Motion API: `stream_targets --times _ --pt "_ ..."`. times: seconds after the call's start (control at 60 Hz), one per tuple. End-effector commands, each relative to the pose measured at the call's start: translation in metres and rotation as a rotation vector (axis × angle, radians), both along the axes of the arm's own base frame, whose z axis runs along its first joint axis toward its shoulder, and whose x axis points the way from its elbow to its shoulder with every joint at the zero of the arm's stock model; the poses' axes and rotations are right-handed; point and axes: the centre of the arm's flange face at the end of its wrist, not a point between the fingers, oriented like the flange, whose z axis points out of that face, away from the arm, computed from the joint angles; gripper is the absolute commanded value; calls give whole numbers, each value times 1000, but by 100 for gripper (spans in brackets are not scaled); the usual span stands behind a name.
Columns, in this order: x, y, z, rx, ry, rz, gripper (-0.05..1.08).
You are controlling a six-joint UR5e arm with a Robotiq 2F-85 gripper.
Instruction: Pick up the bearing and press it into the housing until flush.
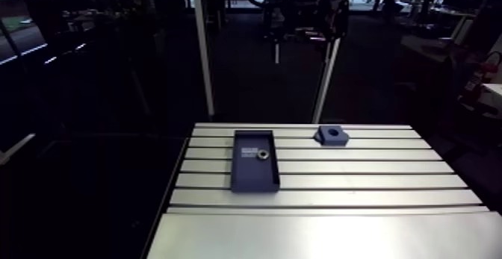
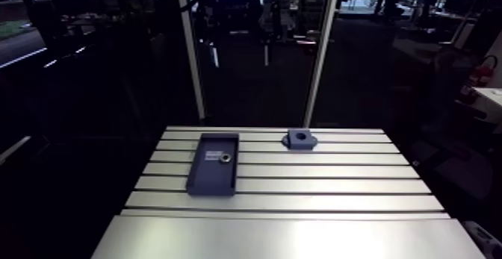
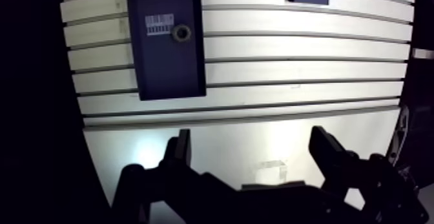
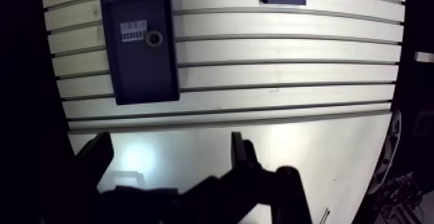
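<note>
The bearing (image 1: 262,155) lies on the floor of a dark blue tray (image 1: 254,176), in the tray's far half and toward its right wall, with a white label (image 3: 159,25) just to its left. The tray sits on the left part of the tabletop (image 1: 373,180), its long sides running near to far and its low walls standing all around the bearing. The housing (image 1: 332,134), a dark blue block with a round bore facing up, rests to the right of the tray and farther back, close to the tabletop's far edge and well apart from the tray. Bare slotted surface lies between the two and spreads across the whole right side.

Two pale posts (image 1: 204,60) rise just behind the far edge, one beyond the tray, the other beyond the housing.

In the wrist view the jaws are spread wide with nothing between them. They hang over the smooth near strip of the tabletop, the tray ahead and to the left.
</note>
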Motion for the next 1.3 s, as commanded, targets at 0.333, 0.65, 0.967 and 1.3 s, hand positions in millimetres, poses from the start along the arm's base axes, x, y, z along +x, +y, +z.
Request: stream_targets --times 0.333,0.65,0.967,1.3 --pt "8 -17 -14 -6 -22 25 0" --pt "0 -56 -46 -4 17 98 0" --pt "-8 -70 -91 -3 6 118 1" --pt "-26 -72 -150 -3 -42 118 10"
